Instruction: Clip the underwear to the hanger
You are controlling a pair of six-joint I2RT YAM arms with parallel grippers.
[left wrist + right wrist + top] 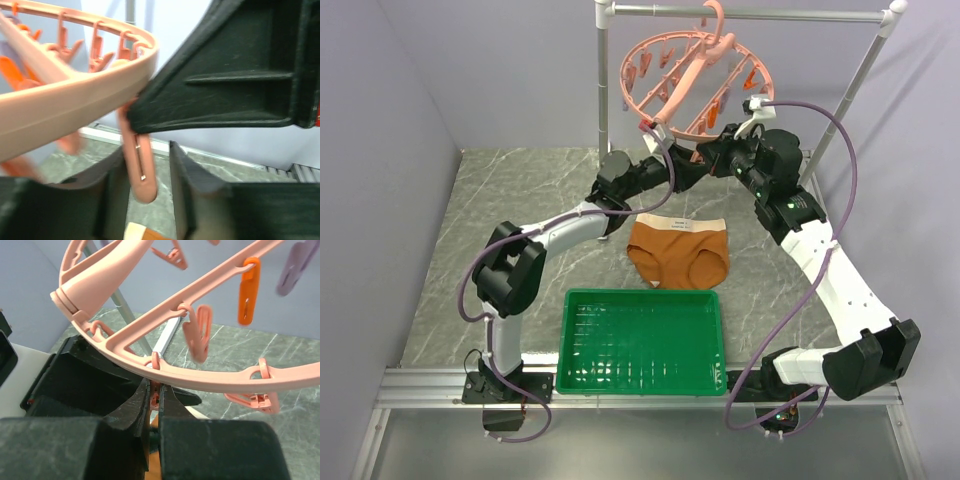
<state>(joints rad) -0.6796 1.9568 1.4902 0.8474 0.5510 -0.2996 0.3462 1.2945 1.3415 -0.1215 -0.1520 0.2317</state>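
Observation:
The pink ring hanger (695, 85) hangs by its hook from the rack bar, with clothespins dangling round its rim (210, 377). The rust-orange underwear (678, 252) lies flat on the table below, apart from both grippers; a corner of it (136, 233) shows under the left fingers. My right gripper (159, 390) is shut on the top of a pink clothespin just under the rim. In the left wrist view that clothespin (140, 167) hangs between the fingers of my left gripper (148, 165), which stands open around it. Both grippers meet under the ring's near edge (700, 160).
A green tray (642, 296) sits at the near edge of the table, just in front of the underwear. The grey rack bar (750, 14) and its slanted legs stand at the back. Purple walls close in left and right.

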